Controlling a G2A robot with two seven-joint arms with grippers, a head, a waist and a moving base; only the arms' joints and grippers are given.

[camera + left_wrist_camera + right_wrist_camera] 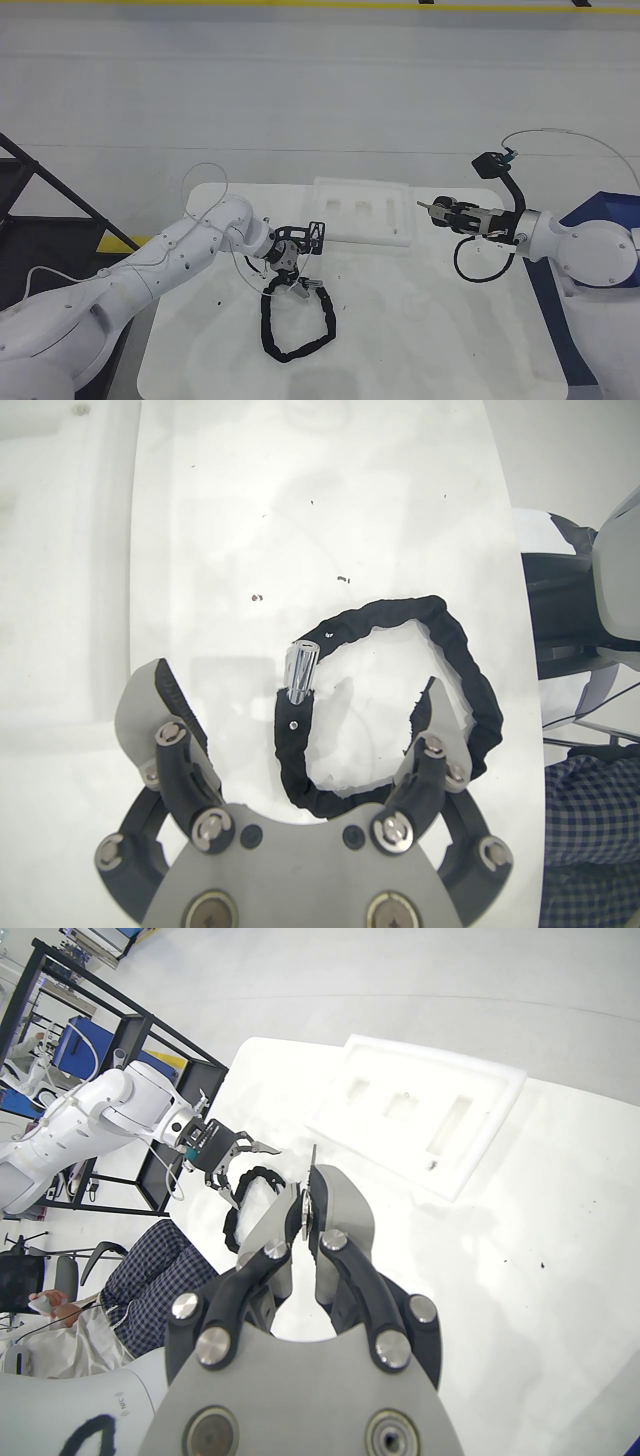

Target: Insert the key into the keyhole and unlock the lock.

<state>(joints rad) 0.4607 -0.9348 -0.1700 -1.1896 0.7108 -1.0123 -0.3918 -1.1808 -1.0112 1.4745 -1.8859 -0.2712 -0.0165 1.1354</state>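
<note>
Right hand pinches the key well apart from the chain lock on the bench, left hand hangs wide open over its metal barrel, best clamped steady before aligning.

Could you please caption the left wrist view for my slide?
Open left gripper over the black chain lock, whose chrome cylinder lies on the white table.

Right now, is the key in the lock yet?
Out. The right gripper pinches the key, far from the lock, whose shiny end lies bare on the table by the open left gripper.
</note>
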